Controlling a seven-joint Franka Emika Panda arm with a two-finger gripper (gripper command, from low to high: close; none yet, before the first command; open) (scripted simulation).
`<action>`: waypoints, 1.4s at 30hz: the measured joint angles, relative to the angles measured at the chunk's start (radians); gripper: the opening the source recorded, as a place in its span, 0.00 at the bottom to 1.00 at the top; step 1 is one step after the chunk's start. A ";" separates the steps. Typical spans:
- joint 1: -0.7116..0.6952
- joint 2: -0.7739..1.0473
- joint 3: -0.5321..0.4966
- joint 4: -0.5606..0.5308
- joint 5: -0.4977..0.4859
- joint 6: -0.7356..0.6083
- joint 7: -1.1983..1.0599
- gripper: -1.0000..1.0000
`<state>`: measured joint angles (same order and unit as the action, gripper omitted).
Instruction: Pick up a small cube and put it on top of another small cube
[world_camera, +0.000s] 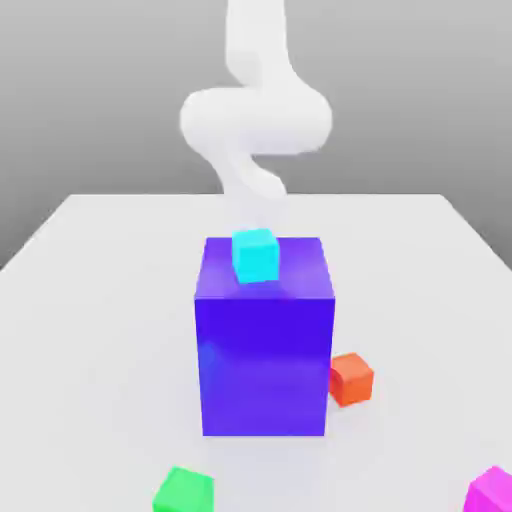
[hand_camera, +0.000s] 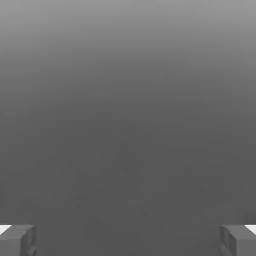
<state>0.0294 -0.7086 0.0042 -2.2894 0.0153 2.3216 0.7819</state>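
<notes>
Spread wide, the gripper (hand_camera: 128, 240) holds nothing — its two fingertips (hand_camera: 17, 240) sit far apart against plain grey. On the white table (world_camera: 100, 300), a cyan cube (world_camera: 255, 254) rests atop a tall blue block (world_camera: 265, 340); an orange cube (world_camera: 351, 379) lies just beside the block — green (world_camera: 183, 491) and magenta (world_camera: 492, 492) cubes sit nearer the camera.

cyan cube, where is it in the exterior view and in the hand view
Exterior view: the cyan cube sits on top of the tall blue block.
Hand view: the camera looks past the open gripper at a plain grey backdrop.
Shared landmark: the grey backdrop, seen behind the arm in the exterior view.
</notes>
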 joint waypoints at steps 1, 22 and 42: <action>0.012 0.039 0.003 0.004 0.007 0.010 -0.008 0.50; 0.213 0.804 0.128 0.093 -0.004 0.191 -0.059 0.50; 0.354 1.306 0.101 0.170 -0.155 0.389 0.019 0.00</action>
<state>0.3838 0.5973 0.1047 -2.1196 -0.1401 2.7107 0.8011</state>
